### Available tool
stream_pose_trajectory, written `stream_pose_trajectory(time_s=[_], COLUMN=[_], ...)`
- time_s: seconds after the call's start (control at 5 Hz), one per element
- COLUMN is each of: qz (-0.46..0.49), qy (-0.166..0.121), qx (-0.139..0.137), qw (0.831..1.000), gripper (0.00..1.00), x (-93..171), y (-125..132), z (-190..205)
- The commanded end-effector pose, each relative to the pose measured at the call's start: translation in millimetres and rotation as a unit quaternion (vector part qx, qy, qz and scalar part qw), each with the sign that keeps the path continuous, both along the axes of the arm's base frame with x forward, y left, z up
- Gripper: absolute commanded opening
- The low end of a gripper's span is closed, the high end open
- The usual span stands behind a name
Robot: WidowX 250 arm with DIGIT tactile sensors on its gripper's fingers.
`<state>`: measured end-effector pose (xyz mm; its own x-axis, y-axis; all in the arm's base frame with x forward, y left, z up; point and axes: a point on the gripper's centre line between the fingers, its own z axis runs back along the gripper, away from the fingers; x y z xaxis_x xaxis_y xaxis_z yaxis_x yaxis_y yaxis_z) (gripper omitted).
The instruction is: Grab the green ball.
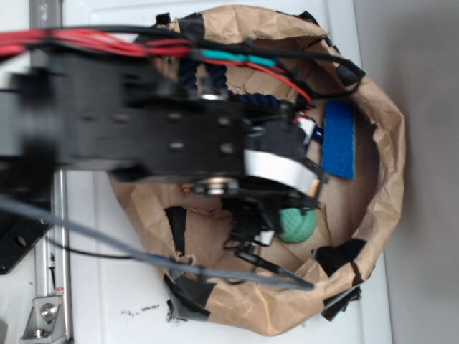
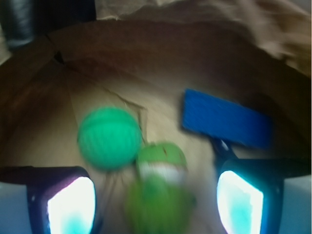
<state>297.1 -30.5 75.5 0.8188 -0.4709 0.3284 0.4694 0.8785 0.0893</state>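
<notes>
The green ball (image 2: 109, 138) is teal-green and ribbed, lying on the brown paper floor of a bag; it also shows in the exterior view as the green ball (image 1: 297, 223), partly under my arm. My gripper (image 2: 156, 202) is open, its two lit fingers wide apart at the bottom of the wrist view. The ball sits just beyond and above the left finger (image 2: 70, 204), not between the two. Between the fingers lie a small green-and-white ball (image 2: 161, 160) and a blurred lime-green plush toy (image 2: 158, 202).
A blue flat sponge-like block (image 2: 226, 119) lies to the right, also seen as the blue block (image 1: 338, 140). The crumpled brown paper bag (image 1: 391, 208) rings everything with raised walls and black tape patches. Dark blue rope (image 1: 208, 82) lies at the bag's back.
</notes>
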Motion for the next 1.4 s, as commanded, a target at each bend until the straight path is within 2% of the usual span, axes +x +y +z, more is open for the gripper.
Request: stream_pose_trajectory(time_s=[0.0, 0.2, 0.4, 0.6, 0.8, 1.0, 1.2], qz=[-0.077, -0.097, -0.09, -0.069, 0.021, 0.146, 0.265], qy=[0.005, 0.008, 0.003, -0.001, 0.015, 0.02, 0.061], qx=[-0.036, -0.028, -0.026, -0.005, 0.06, 0.117, 0.064], qw=[0.996, 0.995, 0.996, 0.998, 0.998, 0.982, 0.96], gripper=[1.0, 0.0, 0.0, 0.0, 0.0, 0.0, 0.0], x=[23, 24, 19, 15, 0, -24, -35], y=[-56, -66, -65, -53, -20, 13, 23], z=[-31, -46, -42, -17, 32, 84, 130])
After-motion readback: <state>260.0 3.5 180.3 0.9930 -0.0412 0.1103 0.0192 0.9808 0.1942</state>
